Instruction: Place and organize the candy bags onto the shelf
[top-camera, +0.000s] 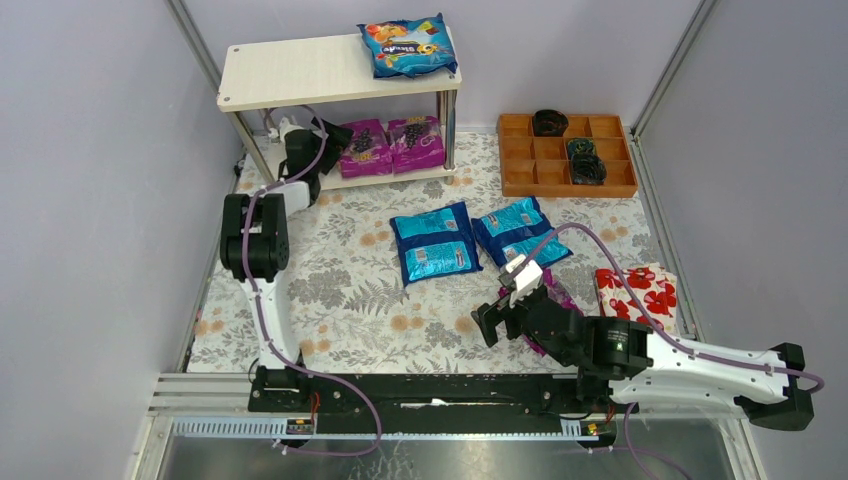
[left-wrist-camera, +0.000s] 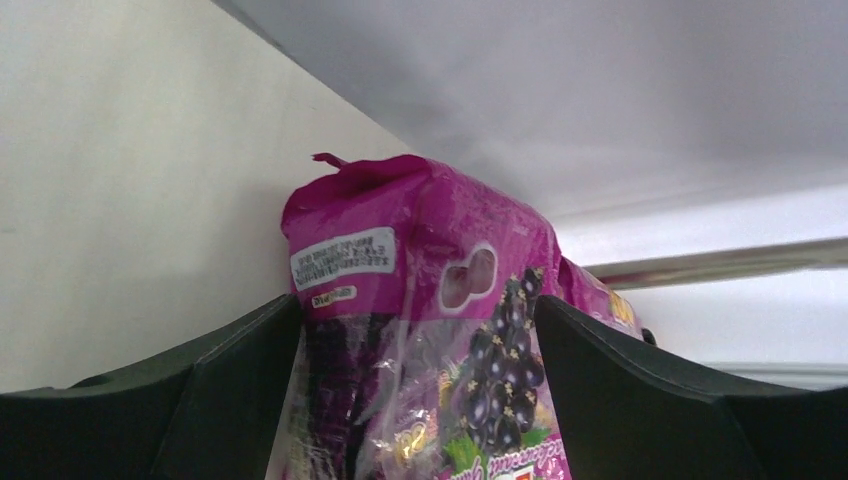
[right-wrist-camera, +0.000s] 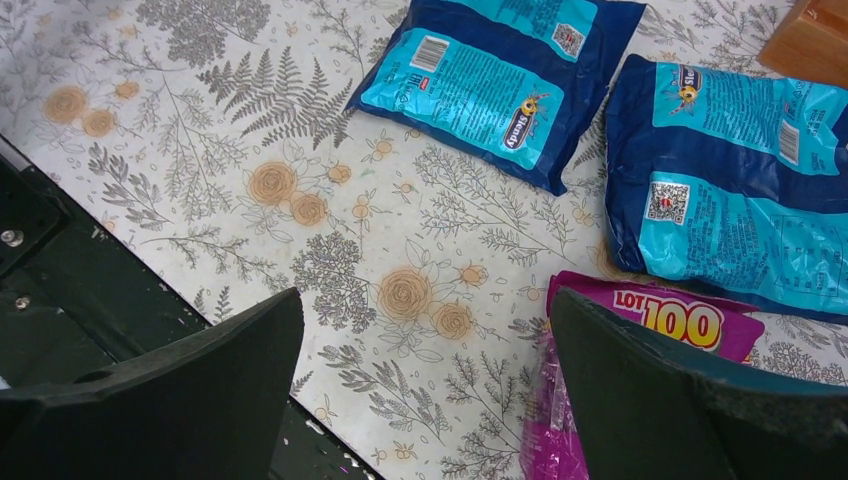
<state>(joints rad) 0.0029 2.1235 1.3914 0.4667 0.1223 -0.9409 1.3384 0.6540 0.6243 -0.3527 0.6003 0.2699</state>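
Floral bench (top-camera: 330, 290), grey walls. Top view: 6 candy bags, 3 blue + 3 purple. On shelf (top-camera: 290, 70) far left: 1 blue bag (top-camera: 408, 46) at top board's right end, 2 purple bags (top-camera: 365, 148) (top-camera: 417, 143) side by side on lower board. 2 blue bags (top-camera: 434, 242) (top-camera: 520, 231) lie mid-bench. Third purple bag (top-camera: 562, 298) sits mostly under right hand (top-camera: 495, 318). 1 orange tray (top-camera: 520, 175) far right, 1 flowered pkt (top-camera: 637, 291) near right; left hand (top-camera: 322, 150) at lower board.

Left wrist view: left hand spread wide, fingers (left-wrist-camera: 230, 380) either side of a purple bag w/ grape pic; white label unreadable.

Right wrist view: right hand spread, nothing held. Only this view shows yellow "LOT 100" on third purple bag (right-wrist-camera: 650, 330), plus barcode + QR on blue bags.
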